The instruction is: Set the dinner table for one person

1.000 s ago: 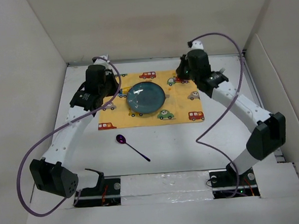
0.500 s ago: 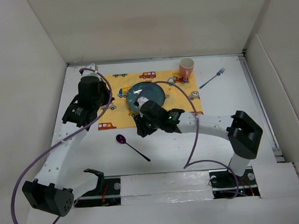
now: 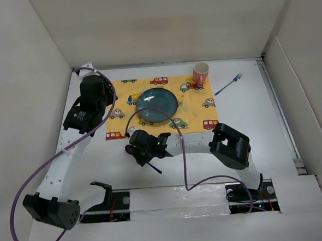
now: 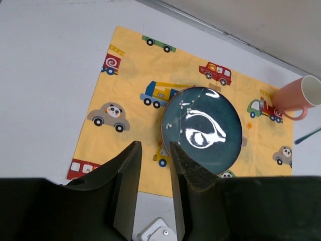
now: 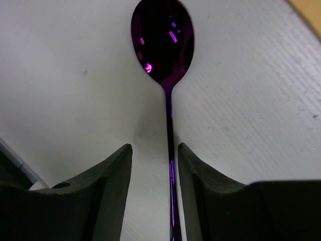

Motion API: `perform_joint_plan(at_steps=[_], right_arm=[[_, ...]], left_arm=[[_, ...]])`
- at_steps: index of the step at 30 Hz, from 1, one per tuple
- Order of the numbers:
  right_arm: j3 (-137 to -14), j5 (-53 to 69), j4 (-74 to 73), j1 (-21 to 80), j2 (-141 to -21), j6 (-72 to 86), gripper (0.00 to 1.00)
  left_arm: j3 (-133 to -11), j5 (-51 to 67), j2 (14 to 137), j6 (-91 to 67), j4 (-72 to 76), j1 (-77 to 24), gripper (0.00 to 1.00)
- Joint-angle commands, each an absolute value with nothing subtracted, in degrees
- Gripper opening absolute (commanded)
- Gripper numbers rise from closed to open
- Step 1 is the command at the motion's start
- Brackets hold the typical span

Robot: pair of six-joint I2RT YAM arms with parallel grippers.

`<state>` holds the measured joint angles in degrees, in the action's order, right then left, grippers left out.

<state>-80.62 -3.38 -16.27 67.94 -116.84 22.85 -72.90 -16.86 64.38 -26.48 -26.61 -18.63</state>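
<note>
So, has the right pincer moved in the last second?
Yes. The right pincer swung from the placemat's far right corner to the purple spoon in front of it.

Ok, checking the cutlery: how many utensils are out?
2: a purple spoon in front of the placemat, straddled by the right hand; a blue fork right of the cup.

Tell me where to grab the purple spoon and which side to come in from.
Grip the purple spoon by its thin handle just behind the bowl, coming straight down from above. It lies flat on the dinner table, so a sideways approach finds no room, and the rounded bowl would likely slip. The right gripper hangs open astride that handle.
</note>
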Motion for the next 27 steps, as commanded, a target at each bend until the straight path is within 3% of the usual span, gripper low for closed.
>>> perform_joint_plan(at_steps=[1,6,9,10,13,21,27], right_arm=[[-82.3,-8.3,-16.6,68.5,-118.6,23.5,0.46],[-80.0,-13.4,-16.1,69.1,-120.1,24.0,0.37],[-80.0,-18.0,-16.8,70.6,-122.6,23.6,0.23],[-79.9,-19.4,-16.9,70.6,-123.2,23.6,0.12],[-79.7,-21.6,-17.8,71.8,-122.4,23.2,0.00],[-81.6,-18.5,-17.7,67.2,-103.1,21.7,0.00],[-83.6,-18.9,-18.8,53.2,-98.3,22.4,0.00]], left_arm=[[-74.7,-20.1,63.9,-27.1,-27.2,-18.5,0.26],[-79.1,-24.7,64.7,-26.6,-28.7,-18.5,0.26],[-81.7,-26.0,65.8,-25.6,-28.2,-19.2,0.26],[-82.3,-26.3,66.1,-25.4,-28.3,-19.2,0.26],[-84.5,-26.5,66.8,-25.4,-28.7,-19.2,0.26],[-82.8,-23.4,66.1,-23.8,-27.5,-19.2,0.26],[-81.3,-19.9,66.1,-23.6,-26.4,-19.2,0.26]])
